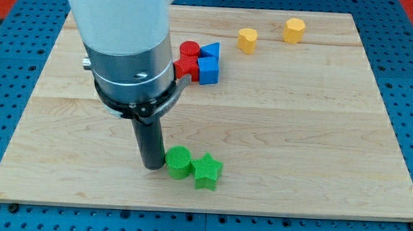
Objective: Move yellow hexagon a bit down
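My tip [151, 167] rests at the board's [297, 134] bottom, touching the green cylinder [178, 161]; no jaws exist. The yellow hexagon [294, 29] sits far off, top right, unpushed.

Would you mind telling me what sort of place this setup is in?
Probably a robotics lab bench: a wooden board lies on blue perforated panels, with small printed blocks like the yellow hexagon and green star. My tip sits just left of the green cylinder.
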